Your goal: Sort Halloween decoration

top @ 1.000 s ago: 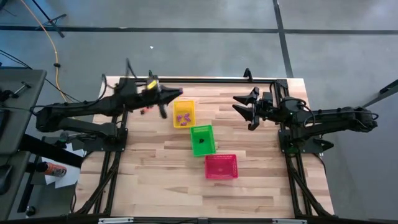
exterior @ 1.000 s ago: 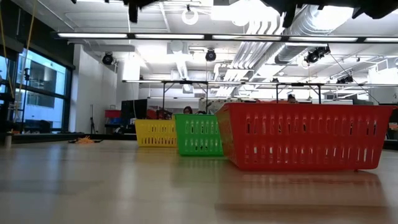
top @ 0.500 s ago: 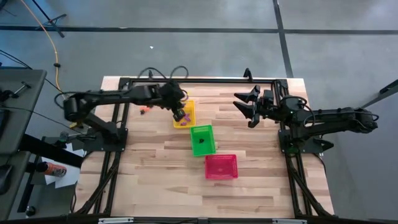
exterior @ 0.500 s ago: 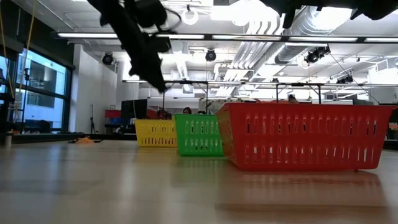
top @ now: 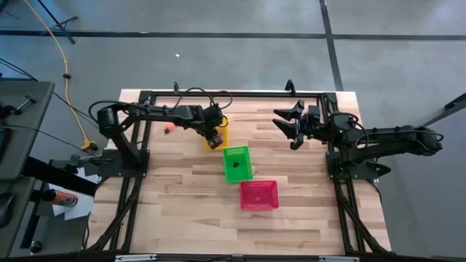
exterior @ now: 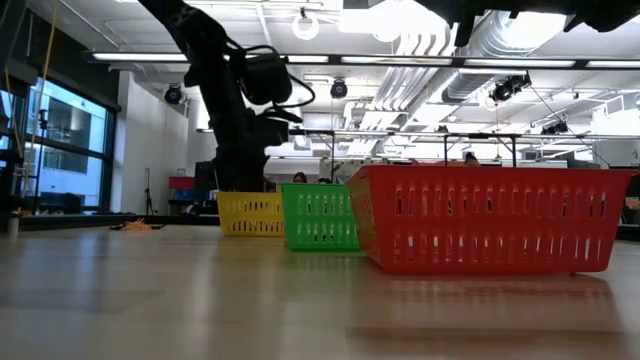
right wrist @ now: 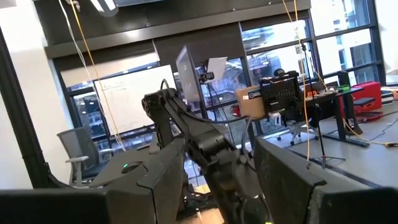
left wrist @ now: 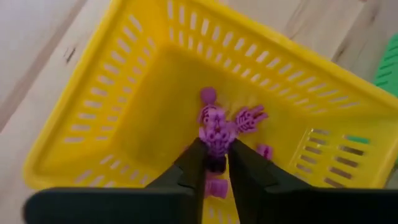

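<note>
Halloween decoration, purple pieces (left wrist: 219, 132): several lie on the floor of the yellow basket (left wrist: 93, 124), and one purple trinket sits between the fingertips of the left gripper (left wrist: 215, 163), which is poised over that basket with its jaws set narrowly on the piece. One small orange item (top: 167, 129) lies on the bare worktop (top: 182, 211) beside the left arm, apart from the baskets. A dark item (top: 234, 164) rests inside the green basket (top: 237, 163).

Baskets stand in a diagonal row: yellow, green, then the red basket (top: 259, 195), each near the next. The right gripper (top: 293, 125) hangs above the worktop's far right portion, jaws about half open, holding nothing.

Surface: pale wood planking, framed by dark rails.

Room: grey floor with dark seams around the worktop, a yellow cable (top: 65, 73) at the left. The low view shows strip lights (exterior: 250, 57), exposed ducting (exterior: 500, 40), windows at left and trestle frames behind the baskets.
</note>
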You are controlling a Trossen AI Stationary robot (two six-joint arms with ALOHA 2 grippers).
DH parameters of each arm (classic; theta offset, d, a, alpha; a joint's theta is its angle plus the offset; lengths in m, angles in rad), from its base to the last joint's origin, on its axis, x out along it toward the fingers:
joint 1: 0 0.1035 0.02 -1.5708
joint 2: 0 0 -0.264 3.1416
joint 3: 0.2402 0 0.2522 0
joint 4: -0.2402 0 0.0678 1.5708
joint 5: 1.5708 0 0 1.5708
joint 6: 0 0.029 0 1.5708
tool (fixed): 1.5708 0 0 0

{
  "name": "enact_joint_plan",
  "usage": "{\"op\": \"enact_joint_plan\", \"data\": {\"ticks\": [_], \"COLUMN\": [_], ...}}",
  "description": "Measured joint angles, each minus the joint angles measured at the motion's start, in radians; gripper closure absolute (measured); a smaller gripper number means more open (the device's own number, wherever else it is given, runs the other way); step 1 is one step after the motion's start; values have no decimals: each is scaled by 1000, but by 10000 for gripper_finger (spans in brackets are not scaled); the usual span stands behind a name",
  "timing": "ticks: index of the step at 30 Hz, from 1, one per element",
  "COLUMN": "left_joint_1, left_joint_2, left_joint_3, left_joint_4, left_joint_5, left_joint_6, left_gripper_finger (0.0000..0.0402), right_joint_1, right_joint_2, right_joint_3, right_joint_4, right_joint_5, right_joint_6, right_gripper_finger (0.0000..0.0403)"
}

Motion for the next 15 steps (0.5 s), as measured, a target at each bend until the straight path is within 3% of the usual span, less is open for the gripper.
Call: {"op": "enact_joint_plan", "data": {"ticks": [9,15], "left_joint_1": [26,72], "left_joint_2": [-89,-220], "left_joint_3": [0,1], "left_joint_4": [-1,5], "left_joint_5": [12,101], "left_joint_6": [-36,-103], "left_gripper_finger": [252,215], "right_joint_1": [0,0], "right_joint_2": [0,0], "right_joint_3": [0,0], "right_joint_4": [-15,-16], "right_joint_5": [-4,-1], "right_joint_6": [0,29], "right_gripper_finger": [215,215]}}
